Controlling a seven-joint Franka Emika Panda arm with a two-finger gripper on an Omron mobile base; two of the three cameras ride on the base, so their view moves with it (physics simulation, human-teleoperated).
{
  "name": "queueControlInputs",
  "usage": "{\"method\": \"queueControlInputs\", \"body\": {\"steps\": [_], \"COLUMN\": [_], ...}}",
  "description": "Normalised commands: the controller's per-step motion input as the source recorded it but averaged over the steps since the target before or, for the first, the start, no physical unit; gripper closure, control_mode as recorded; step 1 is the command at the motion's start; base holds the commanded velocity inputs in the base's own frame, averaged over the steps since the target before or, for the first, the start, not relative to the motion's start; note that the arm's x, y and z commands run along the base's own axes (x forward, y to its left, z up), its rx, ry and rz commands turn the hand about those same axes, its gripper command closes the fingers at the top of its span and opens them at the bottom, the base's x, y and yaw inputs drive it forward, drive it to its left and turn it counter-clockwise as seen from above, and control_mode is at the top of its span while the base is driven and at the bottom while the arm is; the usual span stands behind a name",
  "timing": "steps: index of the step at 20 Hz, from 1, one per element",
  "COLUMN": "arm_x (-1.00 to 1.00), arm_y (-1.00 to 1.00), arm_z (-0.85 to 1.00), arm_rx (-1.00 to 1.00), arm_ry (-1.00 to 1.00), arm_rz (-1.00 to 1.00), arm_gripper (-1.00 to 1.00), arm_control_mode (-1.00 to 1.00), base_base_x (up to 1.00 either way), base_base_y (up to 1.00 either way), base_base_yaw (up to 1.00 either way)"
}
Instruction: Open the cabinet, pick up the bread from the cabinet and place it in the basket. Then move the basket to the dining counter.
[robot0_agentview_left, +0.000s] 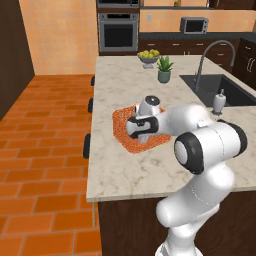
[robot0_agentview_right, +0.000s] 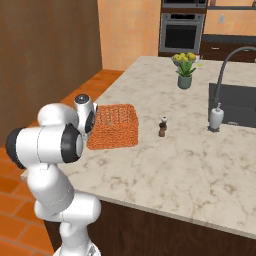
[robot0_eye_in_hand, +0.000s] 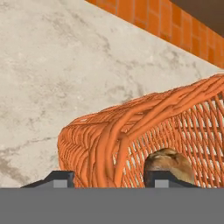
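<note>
You have the basket (robot0_agentview_right: 114, 126) sitting on the dining counter (robot0_agentview_right: 200, 165), close to its long outer edge — the edge that faces the orange brick floor (robot0_agentview_left: 45, 150) — and well back from the sink (robot0_agentview_right: 235, 102) on the far side. That placement suggests the carry is at or near its end: the pale marble top is where the task wants the basket, and it appears to rest flat there.

The bread (robot0_eye_in_hand: 168, 164) lies inside the basket, tucked against the near wall, so the earlier part of the job looks done. In the hand view you see the golden-brown roll just behind the woven rim, right above one dark fingertip.

Your gripper (robot0_eye_in_hand: 109, 177) straddles that near wall — one finger (robot0_eye_in_hand: 59, 177) outside the wicker, the other inside by the bread. That is how you would pinch a low wall to lift the whole basket without touching the roll. The jaws stand a fair way apart with the rim between them, but you cannot tell from these views whether the pads press the wicker or have let go of it.

In the left base view the arm (robot0_agentview_left: 200, 145) reaches forward and folds down over the basket, hiding most of it. The pepper mill (robot0_agentview_right: 162, 126) stands nearby on the sink side, apart from the basket; the potted plant (robot0_agentview_right: 185, 75) and the fruit bowl (robot0_agentview_left: 148, 56) are farther back, toward the far edge.
</note>
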Motion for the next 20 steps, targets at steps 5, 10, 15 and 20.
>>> {"method": "queueControlInputs", "body": {"steps": [5, 10, 15, 20], "arm_x": [-0.24, -0.86, -1.0, -1.0], "arm_y": [0.0, -0.08, -0.21, -0.32], "arm_z": [0.76, 0.46, 0.15, 0.01], "arm_rx": [0.0, 0.02, 0.15, 0.16], "arm_ry": [-0.05, 0.0, 0.0, 0.0], "arm_rz": [-0.05, -0.24, -0.5, -0.48], "arm_gripper": [-1.0, -1.0, -1.0, -1.0], "arm_control_mode": [-1.0, -1.0, -1.0, -1.0], "base_base_x": [0.0, 0.0, 0.0, 0.0], "base_base_y": [0.0, 0.0, 0.0, 0.0], "base_base_yaw": [0.0, 0.0, 0.0, 0.0]}}
